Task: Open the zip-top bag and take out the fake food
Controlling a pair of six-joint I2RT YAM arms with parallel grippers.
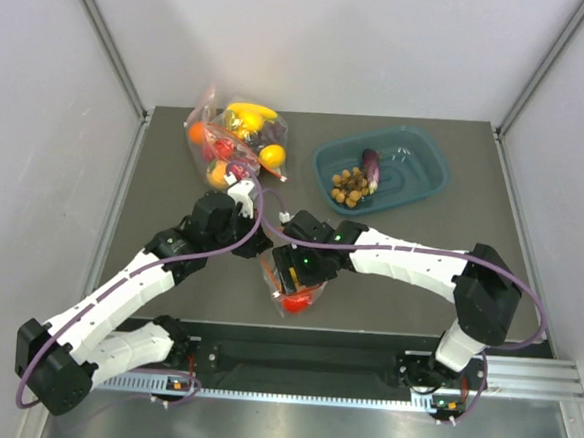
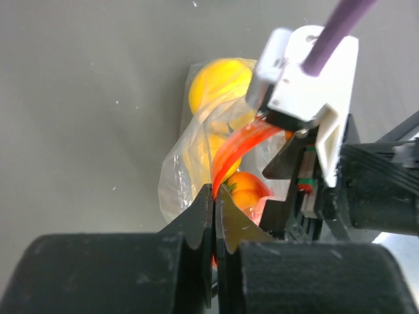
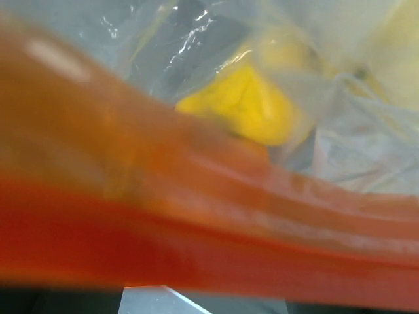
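Above grey tabletop (image 1: 473, 212) my left gripper (image 2: 214, 196) clamps the zip-top bag's (image 2: 180, 176) zip strip (image 2: 229, 154), right gripper's (image 1: 298, 270) jaws are open, so I'd close them, then pull apart gently.

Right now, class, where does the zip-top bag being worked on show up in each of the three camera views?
Top external: low centre, zip-top bag where the two arms meet.
Left wrist: centre, just beyond the left gripper.
Right wrist: fills the frame.
Shared landmark: its red-orange zip strip, plain in both wrist views.
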